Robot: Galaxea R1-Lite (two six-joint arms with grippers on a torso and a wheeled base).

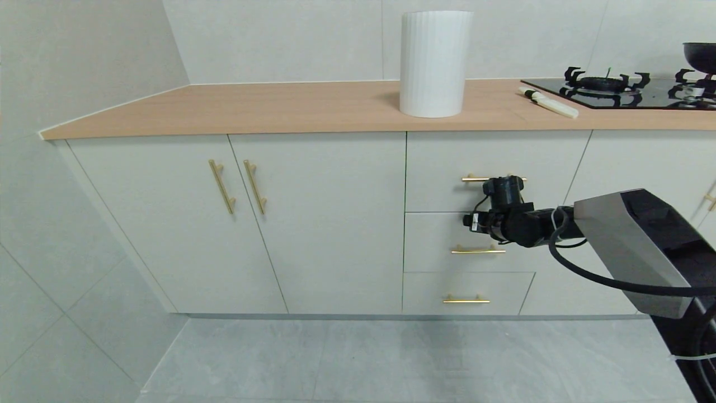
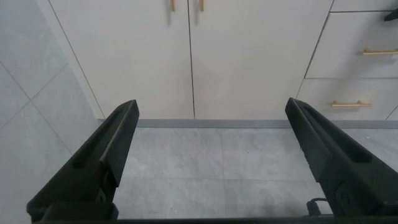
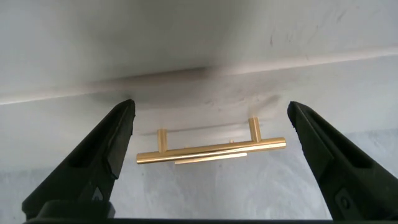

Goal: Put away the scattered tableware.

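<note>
From the head, the tableware I have to stow, a pale utensil, lies on the counter just right of the white canister, between it and the hob. My right pincer sits below the canister, up against the drawer fronts. Its wrist hides part of the top drawer handle. At my left wrist, the left pincer is spread wide with nothing in it. It hangs low over the floor, facing the cupboard doors below and left of the canister. At my right wrist, the right pincer is also spread wide and empty, with a gold handle between its fingers but slightly low of their line. I cannot say for sure which drawer it belongs to. To do this well, I judge I should drop slightly, centre the bar, close squarely on it between its two posts, then pull straight out.
</note>
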